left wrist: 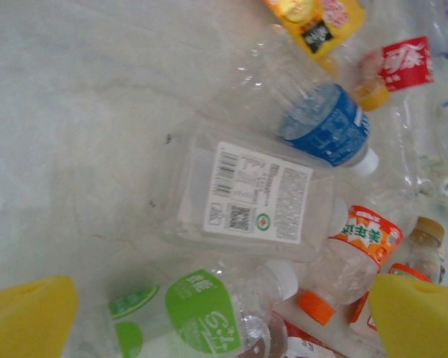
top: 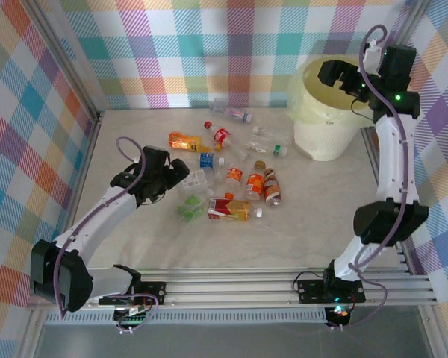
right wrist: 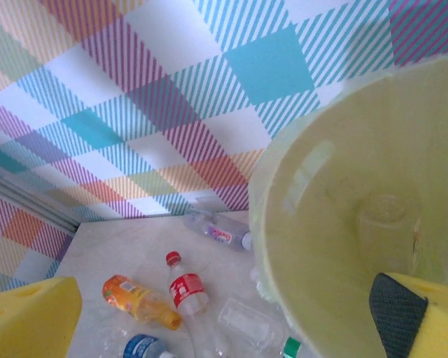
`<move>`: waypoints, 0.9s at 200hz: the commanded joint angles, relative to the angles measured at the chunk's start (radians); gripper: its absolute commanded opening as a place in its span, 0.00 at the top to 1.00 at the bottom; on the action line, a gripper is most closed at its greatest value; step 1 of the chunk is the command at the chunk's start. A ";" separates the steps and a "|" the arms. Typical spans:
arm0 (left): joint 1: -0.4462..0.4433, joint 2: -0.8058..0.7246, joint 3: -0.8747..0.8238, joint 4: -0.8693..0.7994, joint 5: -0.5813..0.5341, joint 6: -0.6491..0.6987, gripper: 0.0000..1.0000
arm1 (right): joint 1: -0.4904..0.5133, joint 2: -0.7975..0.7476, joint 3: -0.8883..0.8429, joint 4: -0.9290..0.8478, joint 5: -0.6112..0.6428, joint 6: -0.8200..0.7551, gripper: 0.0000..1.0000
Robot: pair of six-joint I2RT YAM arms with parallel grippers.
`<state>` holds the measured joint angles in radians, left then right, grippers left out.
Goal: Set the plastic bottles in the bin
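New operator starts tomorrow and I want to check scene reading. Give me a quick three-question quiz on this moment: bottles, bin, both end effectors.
1. True or false: the right end effector hangs over the large round pale cream-yellow plastic bin.
2. Most of the small plastic bottles lie:
A. on the pale tabletop
B. inside the bin
C. between an end effector's fingers
3. Short answer: what is the left end effector holding?

Key
1. True.
2. A.
3. Nothing. Its jaws are open above the bottles.
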<state>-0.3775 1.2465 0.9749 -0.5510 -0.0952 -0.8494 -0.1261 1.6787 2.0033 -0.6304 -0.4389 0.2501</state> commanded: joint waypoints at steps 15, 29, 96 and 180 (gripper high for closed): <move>-0.022 -0.081 -0.001 -0.175 -0.120 -0.138 0.00 | -0.001 -0.213 -0.300 0.197 -0.063 0.070 0.00; -0.030 -0.104 -0.019 -0.179 -0.123 -0.174 0.00 | -0.001 -0.301 -0.427 0.258 -0.083 0.114 0.00; -0.100 -0.096 -0.058 -0.241 -0.037 -0.317 0.00 | 0.006 -0.664 -0.916 0.506 -0.207 0.270 0.00; -0.129 -0.054 -0.183 -0.084 0.096 -0.605 0.00 | 0.024 -0.757 -1.135 0.638 -0.335 0.253 0.00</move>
<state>-0.4904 1.1732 0.7967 -0.6830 -0.0395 -1.3510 -0.1097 0.9215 0.8650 -0.0593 -0.7349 0.4988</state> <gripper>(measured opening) 0.997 0.996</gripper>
